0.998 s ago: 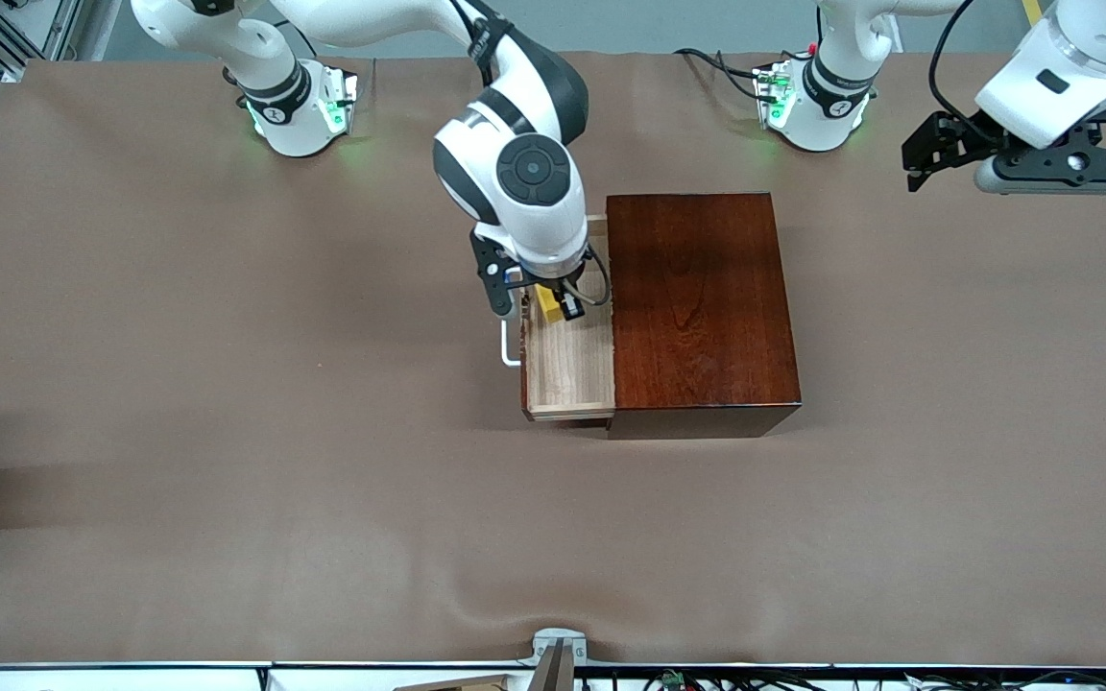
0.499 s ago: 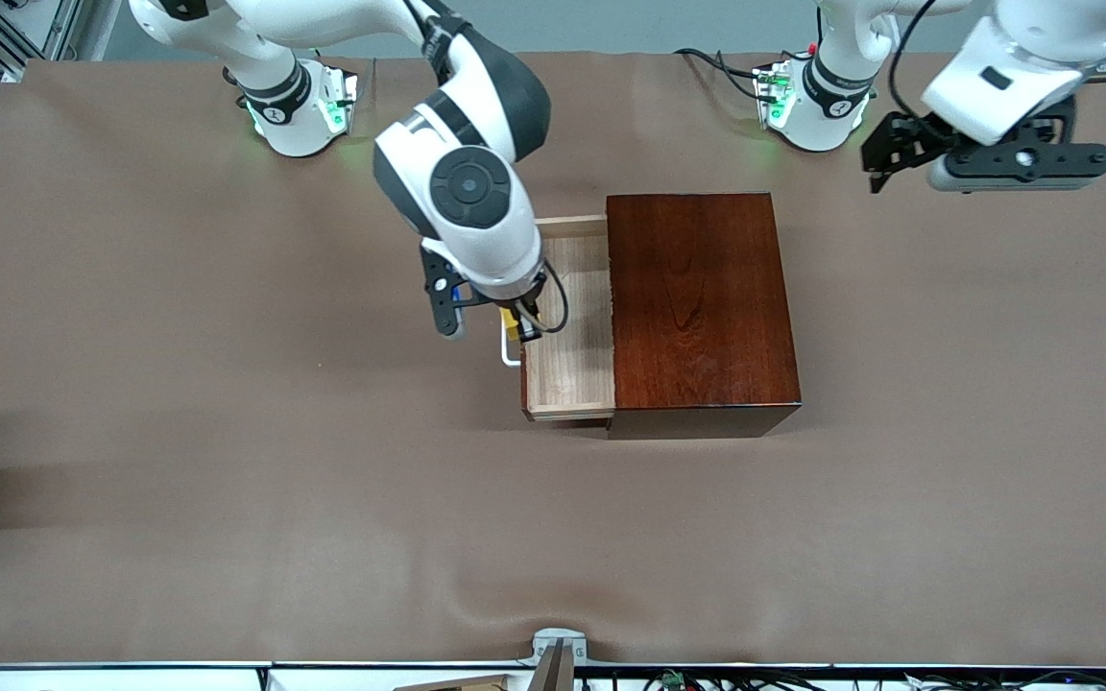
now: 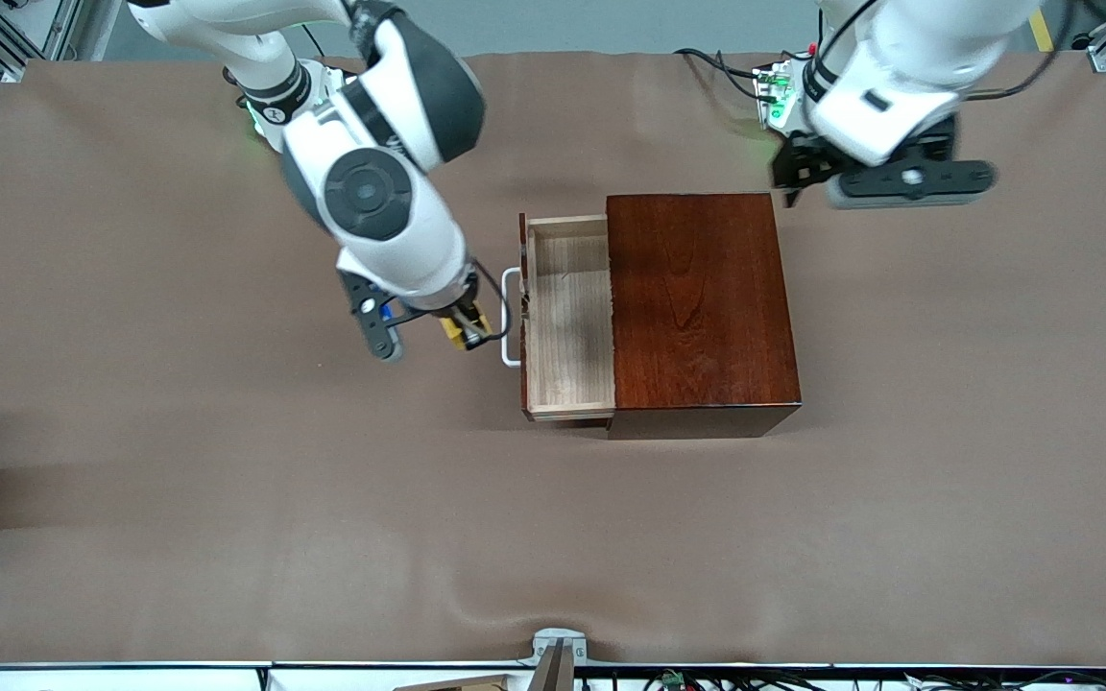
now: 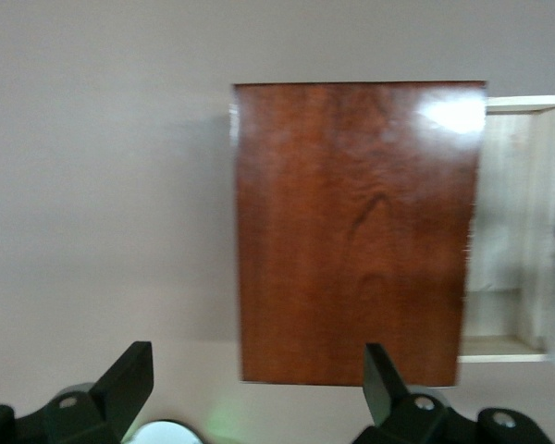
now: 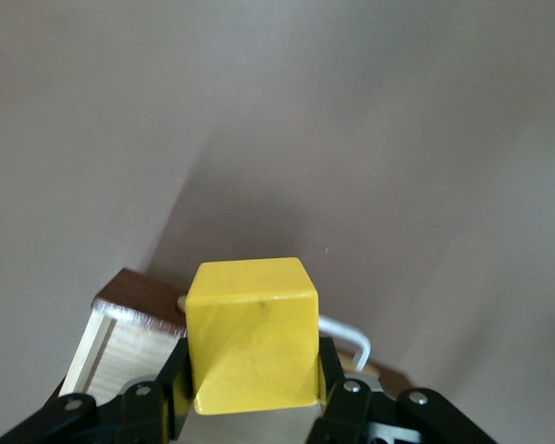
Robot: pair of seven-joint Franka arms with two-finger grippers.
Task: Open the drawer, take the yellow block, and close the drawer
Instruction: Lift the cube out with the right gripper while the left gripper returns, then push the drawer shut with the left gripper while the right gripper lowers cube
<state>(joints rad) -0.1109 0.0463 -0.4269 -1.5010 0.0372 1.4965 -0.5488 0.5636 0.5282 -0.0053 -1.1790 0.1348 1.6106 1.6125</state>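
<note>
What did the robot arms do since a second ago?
The right gripper, shut on the yellow block, carried it out of the drawer and now holds it over the table just past the white handle. The left gripper, open, swung in over the table beside the wooden box. Drawer and box stayed put, drawer open.

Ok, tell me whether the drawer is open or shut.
Open. The drawer is pulled out of the wooden box, its pale bare floor exposed and the white handle standing clear.
</note>
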